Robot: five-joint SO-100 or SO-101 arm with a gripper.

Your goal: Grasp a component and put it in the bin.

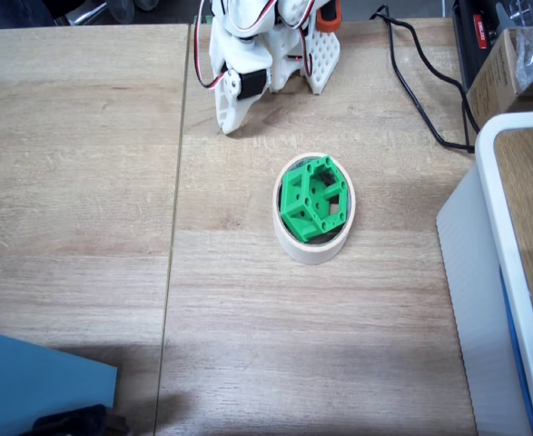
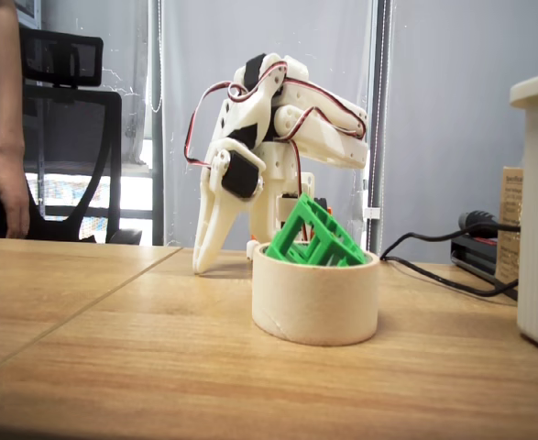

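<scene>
The component (image 1: pixel 312 198) sits inside the bin (image 1: pixel 312 247), tilted so that 1 edge rises above the rim; in a fixed view from table level the component (image 2: pixel 312 236) leans against the inner wall of the bin (image 2: pixel 315 298) and projects upward, probably because the part is nearly as wide as the opening and cannot lie flat. The bin stands on the wooden table (image 1: pixel 248 336), near the middle, and well apart from the white-edged box (image 1: pixel 498 245) at the right of the view from above. The gripper (image 1: pixel 232 123) is parked behind the bin, close to the arm base, with its tip pointing down at the table surface; from table level the gripper (image 2: pixel 206 261) stands beside the bin and does not touch it. It grasps nothing. Its fingers are pressed together. A black cable (image 1: pixel 420 86) runs along the table behind the bin. A person's hand (image 2: pixel 3 192) hangs at the far left. Judged from this layout, the placement step appears complete.
</scene>
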